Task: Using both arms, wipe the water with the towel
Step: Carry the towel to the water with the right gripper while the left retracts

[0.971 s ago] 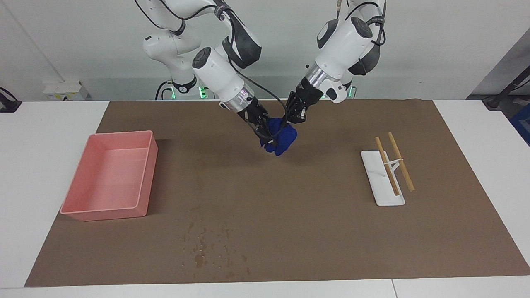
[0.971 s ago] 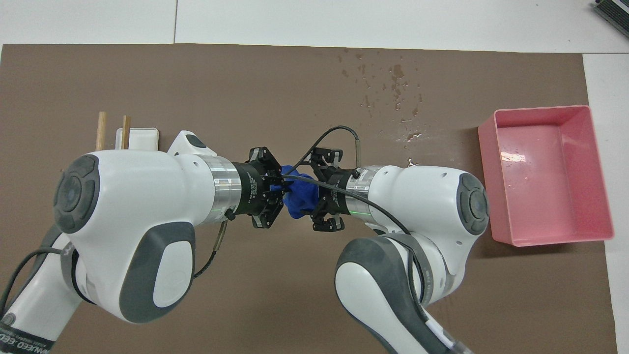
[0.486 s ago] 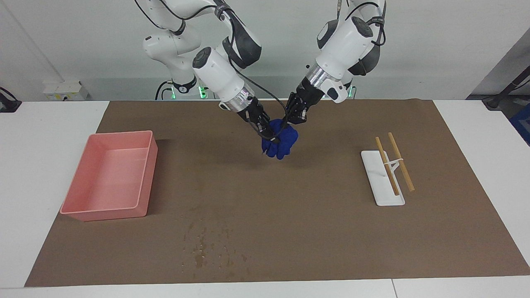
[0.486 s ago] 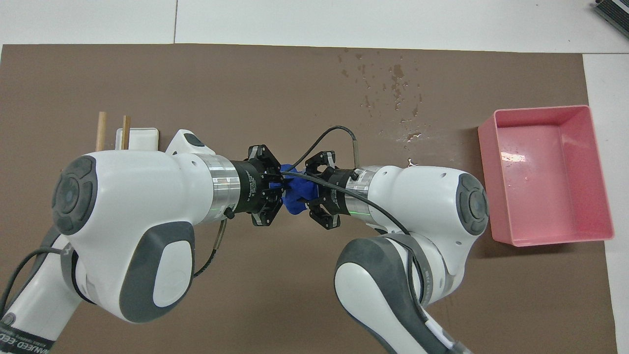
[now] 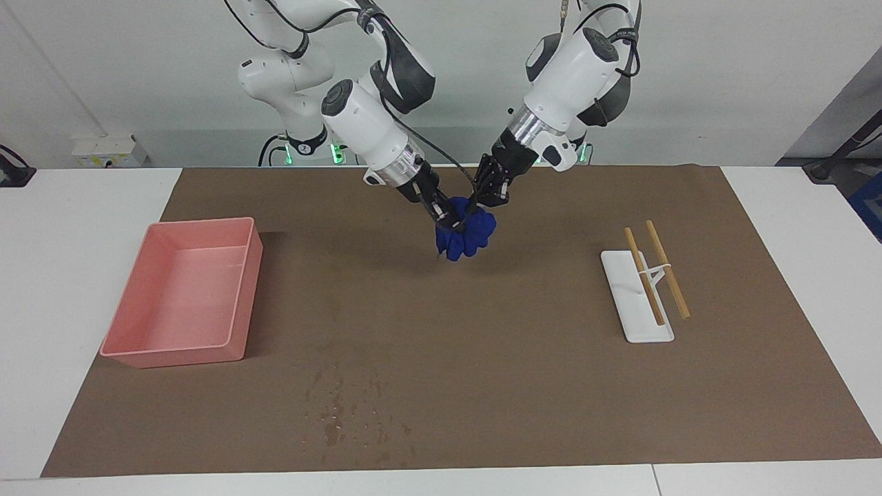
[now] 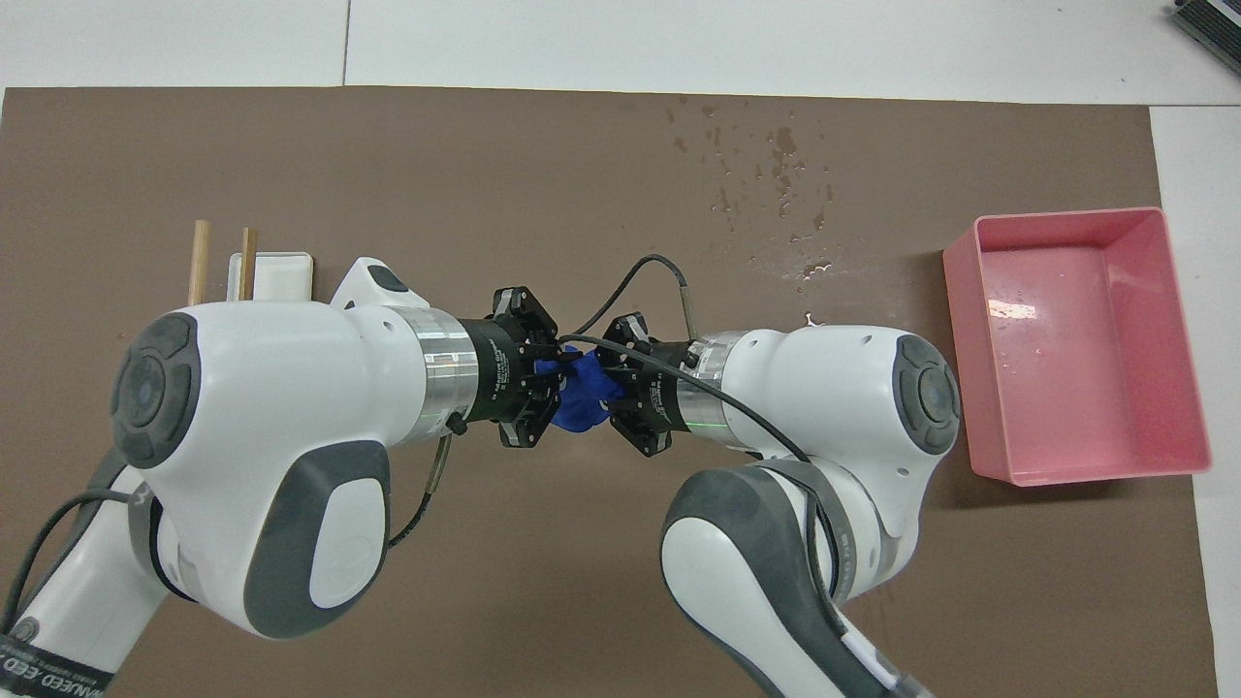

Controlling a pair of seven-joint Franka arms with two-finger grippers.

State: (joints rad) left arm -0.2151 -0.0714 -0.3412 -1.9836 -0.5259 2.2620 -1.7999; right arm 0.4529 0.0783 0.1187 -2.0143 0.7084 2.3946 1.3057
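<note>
Both grippers meet over the middle of the brown mat [image 5: 551, 386], w/ a bunched blue towel [image 5: 467, 235] hanging between them, off the mat. Right gripper [image 5: 446, 222] comes in from the pink bin's end, fingers pressed together on the towel's edge. Left gripper [image 5: 488, 195] comes in from the chopstick end, fingers also pinched on the cloth; whether its bite is firm or easing I can't tell, the tips being buried in fabric.

Why held this way, can't tell for sure: could be a hand-over between the grippers, or two grips on one wad to pull apart and spread the cloth flat before wiping.

The water [image 5: 351, 413] lies well apart from both sets of fingers: a scatter of wet specks at the mat's edge farthest from the robots, toward the right arm's end, near the pink bin [image 5: 182, 303] but farther from the robots than it. No wiping begun yet.

White rest w/ chopsticks [image 5: 651, 282] sits toward the left arm's end, untouched.
</note>
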